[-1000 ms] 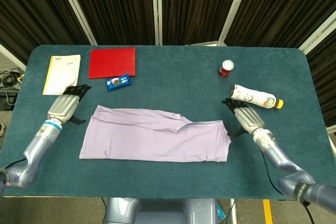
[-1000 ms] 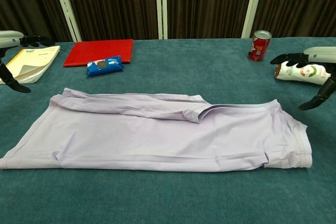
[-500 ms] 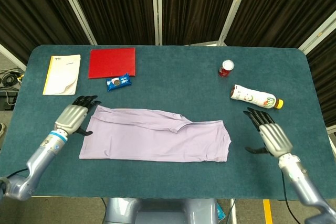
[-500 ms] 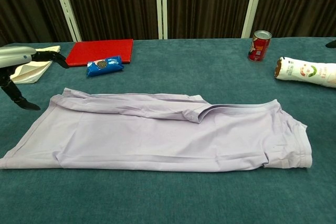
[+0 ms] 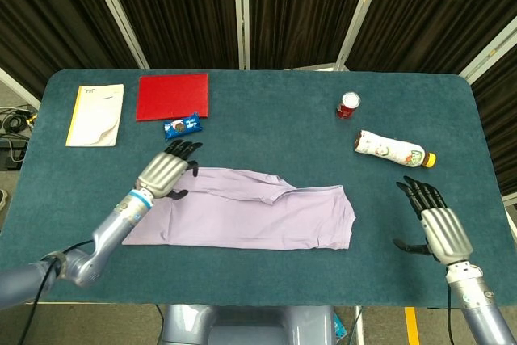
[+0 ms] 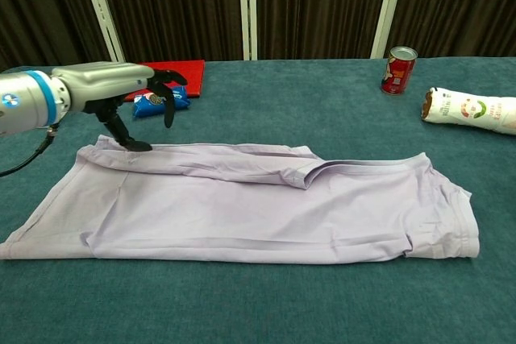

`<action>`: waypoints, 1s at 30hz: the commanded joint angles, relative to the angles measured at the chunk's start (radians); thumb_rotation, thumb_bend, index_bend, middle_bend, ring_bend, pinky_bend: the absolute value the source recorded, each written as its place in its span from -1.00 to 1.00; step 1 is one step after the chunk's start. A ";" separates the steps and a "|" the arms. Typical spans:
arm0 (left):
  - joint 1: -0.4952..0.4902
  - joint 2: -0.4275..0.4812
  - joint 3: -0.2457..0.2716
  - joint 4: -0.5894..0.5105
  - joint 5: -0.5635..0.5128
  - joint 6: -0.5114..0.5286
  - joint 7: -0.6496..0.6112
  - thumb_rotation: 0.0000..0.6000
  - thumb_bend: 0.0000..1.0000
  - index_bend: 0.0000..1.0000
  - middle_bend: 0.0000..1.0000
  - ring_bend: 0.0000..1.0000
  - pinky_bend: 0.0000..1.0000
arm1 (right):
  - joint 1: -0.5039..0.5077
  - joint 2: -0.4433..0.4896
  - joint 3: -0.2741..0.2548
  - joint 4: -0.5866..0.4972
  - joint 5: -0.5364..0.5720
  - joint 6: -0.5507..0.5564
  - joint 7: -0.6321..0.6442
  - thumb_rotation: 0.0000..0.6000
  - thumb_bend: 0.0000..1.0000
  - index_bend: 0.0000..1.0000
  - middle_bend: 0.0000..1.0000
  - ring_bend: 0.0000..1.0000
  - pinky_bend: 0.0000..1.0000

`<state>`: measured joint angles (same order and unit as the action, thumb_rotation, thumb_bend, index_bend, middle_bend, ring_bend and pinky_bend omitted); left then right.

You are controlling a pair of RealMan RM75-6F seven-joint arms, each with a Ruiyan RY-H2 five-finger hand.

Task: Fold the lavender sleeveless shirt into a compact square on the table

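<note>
While the lavender sleeveless cotton shirt (image 5: 246,216) lies as a long folded band near the worktop's front edge, not yet square, both the left hand (image 5: 164,172) and the right hand (image 5: 440,228) hover with fingers spread, holding nothing.

The left hand (image 5: 163,172) moved over the shirt (image 5: 250,214); right hand (image 5: 440,228) withdrew.

a teal table (image 5: 266,111) carries a lavender shirt (image 5: 250,220) lying flat near the front. far left lie a notepad (image 5: 95,114), a red board (image 5: 173,96) and a blue snack packet (image 5: 182,126); far right stand a red can (image 5: 348,106) and a lying bottle (image 5: 393,149).
</note>
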<state>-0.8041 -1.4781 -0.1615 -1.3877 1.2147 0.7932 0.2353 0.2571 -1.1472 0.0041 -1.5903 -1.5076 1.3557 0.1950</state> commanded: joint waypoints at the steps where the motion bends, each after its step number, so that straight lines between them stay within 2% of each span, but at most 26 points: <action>1: -0.066 -0.065 -0.015 0.047 -0.031 -0.051 0.069 1.00 -0.44 -0.10 -1.00 -1.00 -1.00 | -0.004 0.001 0.004 0.009 -0.002 0.002 0.004 1.00 -0.97 -0.78 -1.00 -1.00 -1.00; 12: -0.168 -0.242 -0.016 0.183 -0.108 -0.111 0.150 1.00 -0.44 -0.10 -1.00 -1.00 -1.00 | -0.007 0.009 0.019 0.021 -0.011 -0.001 0.035 1.00 -0.97 -0.74 -0.99 -1.00 -1.00; 30: -0.218 -0.344 -0.018 0.270 -0.142 -0.119 0.177 1.00 -0.37 -0.07 -1.00 -1.00 -1.00 | -0.020 0.024 0.029 0.011 -0.025 0.018 0.062 1.00 -0.98 -0.73 -0.96 -1.00 -1.00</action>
<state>-1.0209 -1.8197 -0.1797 -1.1201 1.0746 0.6746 0.4117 0.2375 -1.1231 0.0331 -1.5794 -1.5327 1.3735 0.2566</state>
